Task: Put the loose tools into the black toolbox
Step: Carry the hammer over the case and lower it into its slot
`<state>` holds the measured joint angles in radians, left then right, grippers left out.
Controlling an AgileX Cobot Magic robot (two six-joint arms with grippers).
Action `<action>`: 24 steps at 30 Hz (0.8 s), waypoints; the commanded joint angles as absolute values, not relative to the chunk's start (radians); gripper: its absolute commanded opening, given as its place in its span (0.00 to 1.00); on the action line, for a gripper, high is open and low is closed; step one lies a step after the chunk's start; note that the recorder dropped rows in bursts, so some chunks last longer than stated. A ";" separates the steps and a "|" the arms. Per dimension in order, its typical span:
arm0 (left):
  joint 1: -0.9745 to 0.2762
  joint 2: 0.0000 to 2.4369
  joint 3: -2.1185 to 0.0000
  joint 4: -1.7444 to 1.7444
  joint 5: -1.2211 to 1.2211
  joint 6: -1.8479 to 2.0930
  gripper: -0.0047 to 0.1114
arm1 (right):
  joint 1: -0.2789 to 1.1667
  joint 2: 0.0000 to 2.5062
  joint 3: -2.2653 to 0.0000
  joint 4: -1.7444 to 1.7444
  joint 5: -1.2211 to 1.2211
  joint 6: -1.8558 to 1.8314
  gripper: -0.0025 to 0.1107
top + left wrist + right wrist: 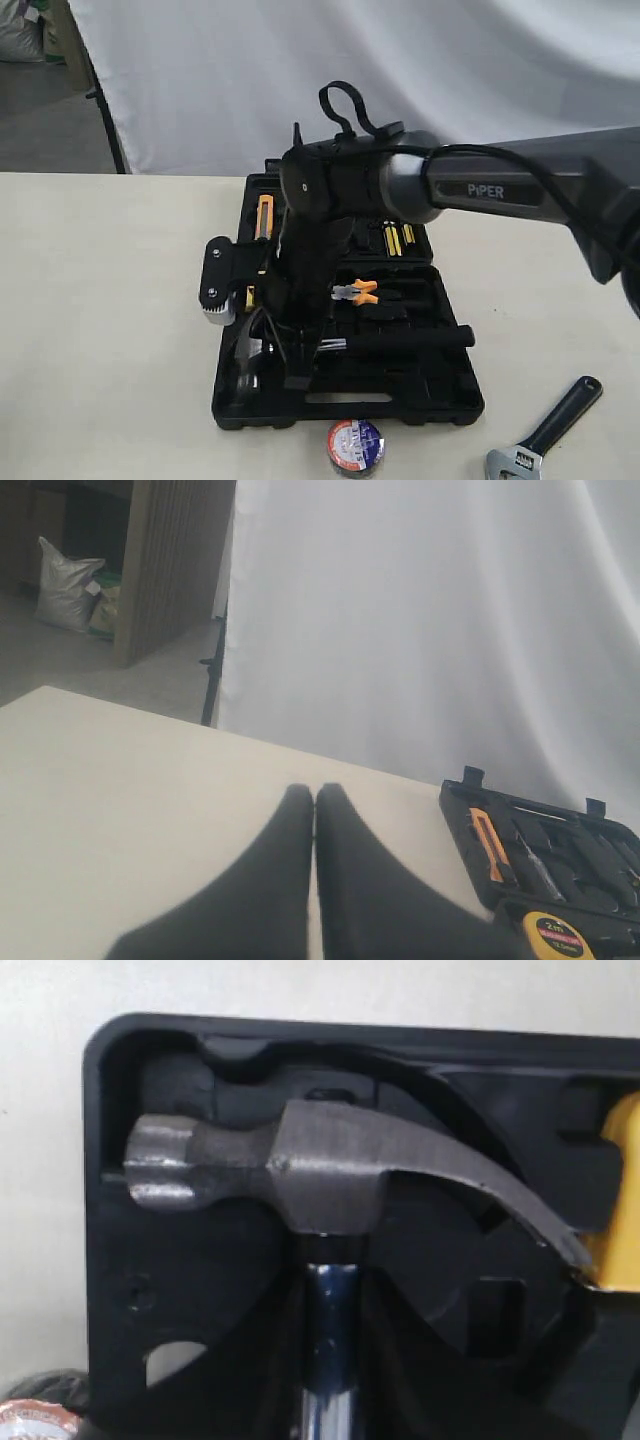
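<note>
Jaws of the right gripper (331, 1310) are clamped on the bright steel neck of the claw hammer (330, 1170), just under its head. Jaws of the left gripper (315, 800) are pressed together with nothing between them, over the pale worktop (100, 330).

The hammer has a dull grey steel head, round striking face at one end and curved claw at the other, a polished neck and a black handle. In the exterior view it lies across the near half of the black toolbox (440, 400), lower centre of the frame, with the head toward the case's lower left corner and the handle running right. I cannot tell whether the head is seated in its moulded recess or sits just above it.

Counted: 1 hammer, 1 toolbox with 2 halves opened flat, 1 tape roll (355, 445) and 1 adjustable wrench (545, 430). The tape roll is black with a blue-red-white label. It sits on the worktop just in front of the case's near edge, bottom centre. The wrench lies on the worktop in the lower right corner, apart from the case. Its silver head is cut by the frame edge and its black handle points up and right.

Inside the case are 1 orange-handled pliers (358, 292), 1 yellow tape measure (555, 935) and 1 orange knife (264, 215).
</note>
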<state>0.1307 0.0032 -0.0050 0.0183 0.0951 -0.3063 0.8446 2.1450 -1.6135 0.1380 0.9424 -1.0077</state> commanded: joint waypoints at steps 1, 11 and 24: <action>0.156 0.000 -0.008 0.023 0.088 -0.311 0.05 | 0.827 2.133 -1.621 0.157 0.943 -1.017 0.02; 0.156 0.000 -0.008 0.023 0.088 -0.311 0.05 | 0.827 2.164 -1.621 0.194 0.940 -1.017 0.02; 0.156 0.000 -0.008 0.023 0.088 -0.311 0.05 | 0.829 2.192 -1.621 0.194 0.936 -1.017 0.02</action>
<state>0.1307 0.0032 -0.0050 0.0183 0.0951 -0.3063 0.8318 2.1782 -1.6216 0.1925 0.9405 -1.0093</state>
